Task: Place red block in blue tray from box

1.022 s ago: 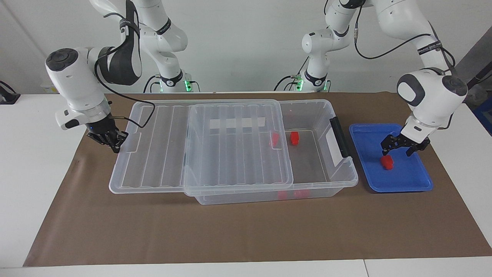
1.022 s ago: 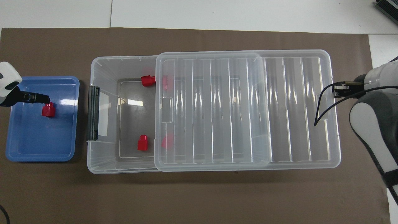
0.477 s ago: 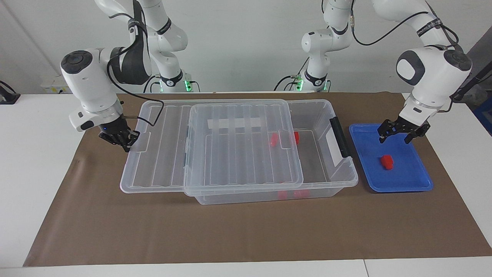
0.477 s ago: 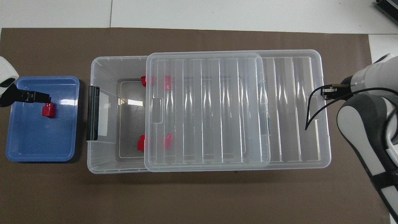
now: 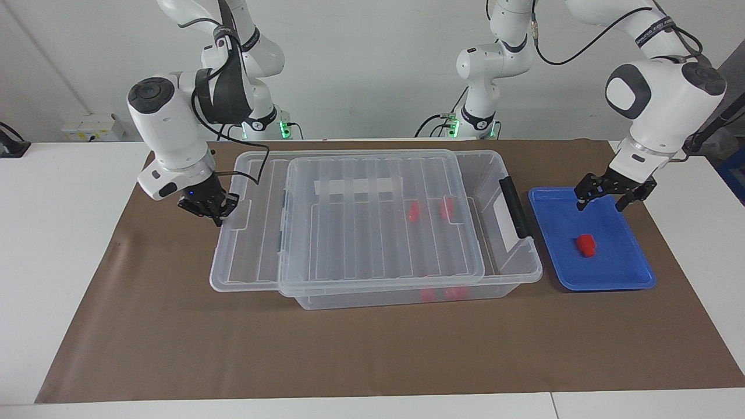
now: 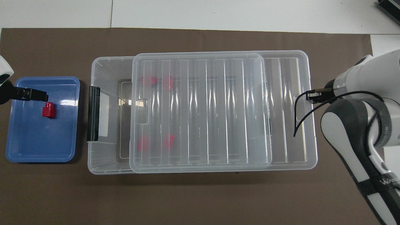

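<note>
Lid [image 5: 381,218] closing looks like the step in hand: the right end effector [image 5: 208,208] pinches the tab at the lid's edge toward the right arm's end of the surface [image 5: 349,349], and the lid lies partly slid across the box [image 5: 506,256], leaving a strip open by the black latch handle [image 5: 515,206]. To do it well, the pull should run straight along the box's length, keeping the lid level so its rim does not catch on the box walls, and stop once the edges line up. The red block [image 5: 586,245] lies alone on the floor of the blue tray [image 5: 611,279], which sits just beside the box toward the left arm's end. The left end effector [image 5: 607,196] hangs over the tray with fingers spread, holding nothing. Inside the box four more red blocks [image 6: 148,80] show through the clear lid, well apart from each other.
</note>
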Action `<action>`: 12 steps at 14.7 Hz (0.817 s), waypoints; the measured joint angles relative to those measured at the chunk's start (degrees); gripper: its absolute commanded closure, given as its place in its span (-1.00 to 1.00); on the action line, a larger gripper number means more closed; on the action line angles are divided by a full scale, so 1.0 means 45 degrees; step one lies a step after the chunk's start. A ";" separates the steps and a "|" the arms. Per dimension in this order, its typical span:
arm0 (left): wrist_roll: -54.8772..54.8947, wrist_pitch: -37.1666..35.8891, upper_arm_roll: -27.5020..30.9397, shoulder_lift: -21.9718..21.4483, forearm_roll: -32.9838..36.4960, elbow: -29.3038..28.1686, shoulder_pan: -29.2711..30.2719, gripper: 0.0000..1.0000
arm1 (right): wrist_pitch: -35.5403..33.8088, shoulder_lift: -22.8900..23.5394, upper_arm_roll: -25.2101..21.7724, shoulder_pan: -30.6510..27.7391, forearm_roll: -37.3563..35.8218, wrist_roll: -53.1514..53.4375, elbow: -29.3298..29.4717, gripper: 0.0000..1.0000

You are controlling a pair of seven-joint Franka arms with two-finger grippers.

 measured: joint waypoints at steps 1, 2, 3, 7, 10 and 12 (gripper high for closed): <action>-0.0464 -0.0429 -0.0107 -0.0196 -0.0033 0.0199 -0.0005 -1.00 | -0.0028 -0.0002 0.0009 0.0097 0.0197 0.0000 -0.0018 1.00; -0.0976 -0.0657 -0.0325 -0.0403 -0.0057 0.0289 -0.0015 -1.00 | -0.0041 -0.0003 0.0008 0.0201 0.0305 0.0000 -0.0033 1.00; -0.1405 -0.0761 -0.0631 -0.0600 -0.0061 0.0299 -0.0033 -1.00 | -0.0047 -0.0008 0.0011 0.0314 0.0363 0.0000 -0.0043 1.00; -0.1990 -0.0805 -0.0933 -0.0791 -0.0062 0.0167 -0.0444 -1.00 | -0.0053 -0.0027 0.0025 0.1112 0.0406 0.1150 -0.0062 1.00; -0.2083 -0.0808 0.0539 -0.0932 -0.0066 -0.0214 -0.2062 -1.00 | -0.0058 -0.0042 0.0029 0.1421 0.0418 0.1337 -0.0074 1.00; -0.2366 -0.0808 0.1501 -0.1040 -0.0067 -0.0294 -0.3007 -1.00 | -0.0058 -0.0061 0.0023 0.1500 0.0744 0.1337 -0.0075 1.00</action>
